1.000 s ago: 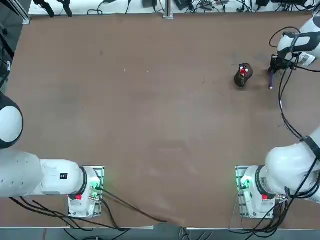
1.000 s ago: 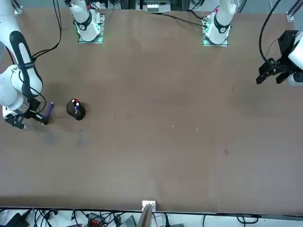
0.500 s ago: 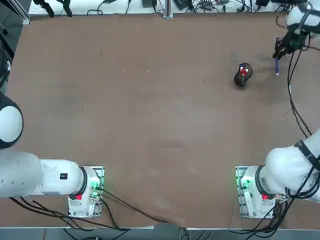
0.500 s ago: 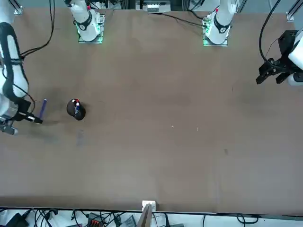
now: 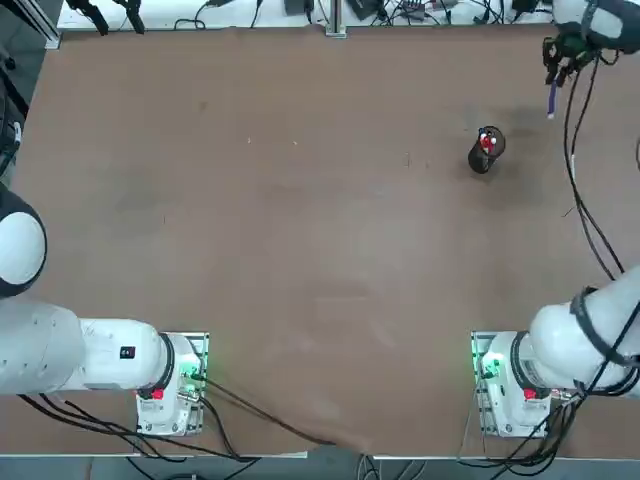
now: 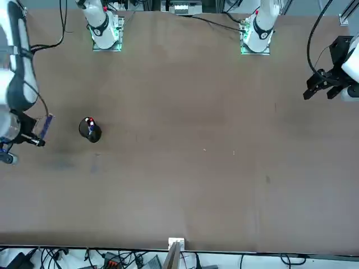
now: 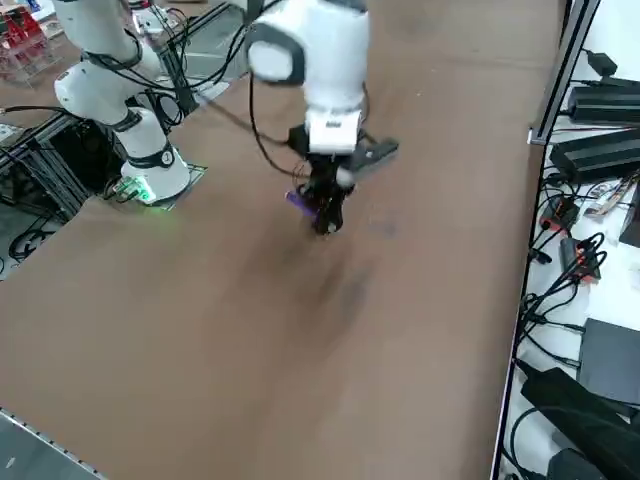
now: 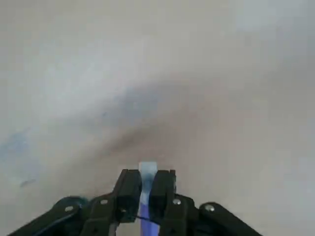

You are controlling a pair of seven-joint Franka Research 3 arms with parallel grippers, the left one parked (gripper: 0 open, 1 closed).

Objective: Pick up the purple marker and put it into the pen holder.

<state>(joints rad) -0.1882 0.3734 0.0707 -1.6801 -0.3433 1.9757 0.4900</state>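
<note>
Item 1 — right gripper (image 5: 556, 68), black two-finger tool on a white arm. Upper right corner of the top view, far left edge of the front view (image 6: 37, 133). Its jaws are clamped on the marker; the wrist view (image 8: 145, 189) shows the two dark fingers pressed against either side of a pale shaft with no gap. It appears raised off the tabletop, judged as clearance for carrying the load across to the cup.

Item 2 — purple marker (image 5: 552, 98), thin short blue-purple stick with a pale whitish tip. Held between the fingers, sticking out sideways from them; in the front view (image 6: 46, 124) it juts up and right of the gripper. Gripped near one end, which would leave the free length to enter the cup first.

Item 3 — pen holder (image 5: 483, 153), small round black cup with a dark rim. Upper right of the top view, below and left of the gripper and apart from it; left part of the front view (image 6: 90, 130). It stands upright, mouth open upward, with something red and white already inside.

Item 4 — brown table (image 5: 300, 230). Bare around the cup, so a sideways approach looks unobstructed.

Status, as judged: pick-up done; carry and insertion remain.
</note>
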